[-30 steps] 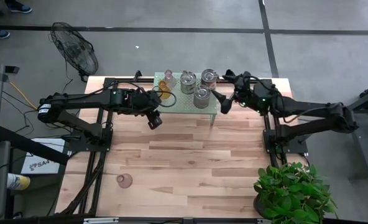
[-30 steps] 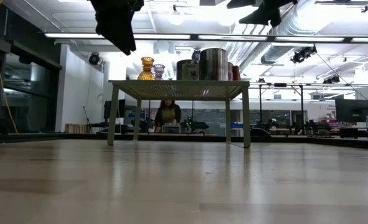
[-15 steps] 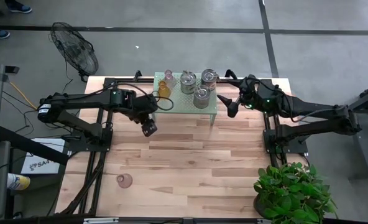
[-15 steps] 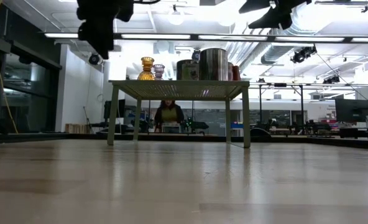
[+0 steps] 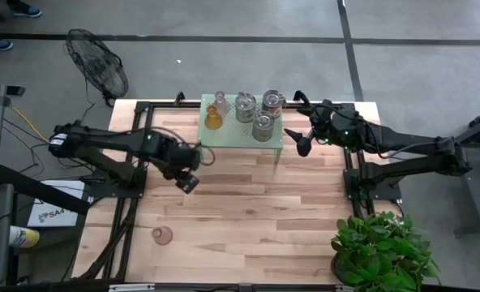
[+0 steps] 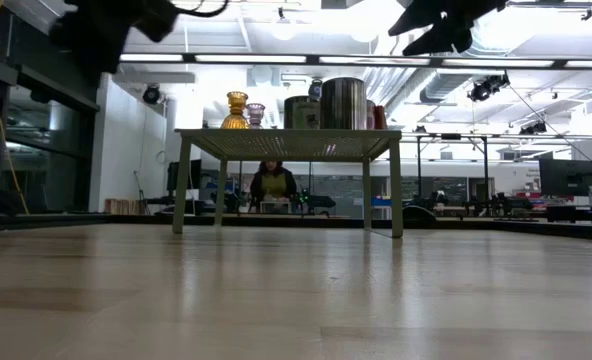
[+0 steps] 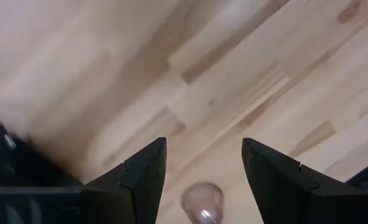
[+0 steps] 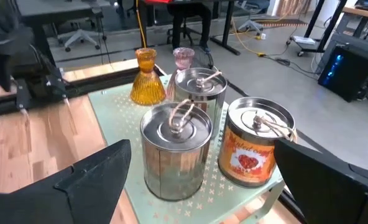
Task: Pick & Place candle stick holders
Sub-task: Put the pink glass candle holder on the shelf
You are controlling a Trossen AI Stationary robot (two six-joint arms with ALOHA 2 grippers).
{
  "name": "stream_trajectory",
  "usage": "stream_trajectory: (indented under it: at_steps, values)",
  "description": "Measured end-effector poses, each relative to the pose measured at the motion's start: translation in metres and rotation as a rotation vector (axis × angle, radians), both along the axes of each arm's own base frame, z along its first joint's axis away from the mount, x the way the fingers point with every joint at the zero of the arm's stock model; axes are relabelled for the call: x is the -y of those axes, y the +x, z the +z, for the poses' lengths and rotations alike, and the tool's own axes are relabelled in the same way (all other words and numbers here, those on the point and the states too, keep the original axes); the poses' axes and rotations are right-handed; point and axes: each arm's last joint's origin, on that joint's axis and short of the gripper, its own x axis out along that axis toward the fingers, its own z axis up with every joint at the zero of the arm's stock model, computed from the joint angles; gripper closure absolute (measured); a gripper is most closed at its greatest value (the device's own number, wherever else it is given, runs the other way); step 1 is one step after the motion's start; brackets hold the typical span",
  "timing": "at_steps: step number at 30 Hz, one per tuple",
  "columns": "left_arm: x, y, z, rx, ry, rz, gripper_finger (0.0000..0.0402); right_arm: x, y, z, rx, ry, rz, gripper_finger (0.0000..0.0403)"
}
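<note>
The high camera looks straight down on the whole desk point(image 5: 248, 219) and takes in the floor around it. The low camera sits at desk-top level, facing across the boards to the green stand point(image 6: 286, 142) and the room beyond. The left wrist camera points down at the boards and a small pink glass cup from close above. The right wrist camera faces the stand point(image 8: 115, 115) from near, a part shared with the high and low views.
</note>
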Motion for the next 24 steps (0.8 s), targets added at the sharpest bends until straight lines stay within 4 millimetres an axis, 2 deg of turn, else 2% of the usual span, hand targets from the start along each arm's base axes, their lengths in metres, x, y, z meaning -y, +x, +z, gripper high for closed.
stream_trajectory:
  at_steps: [11, 24]
  values:
    - [0.061, -0.02, -0.026, -0.148, -0.112, 0.338, 0.0197, -0.002, 0.001, -0.001, -0.037, -0.04, 0.082, 0.0013]
    - [0.123, -0.053, -0.037, -0.209, -0.171, 0.552, 0.0197, -0.004, 0.002, -0.001, -0.046, -0.044, 0.166, 0.0013]
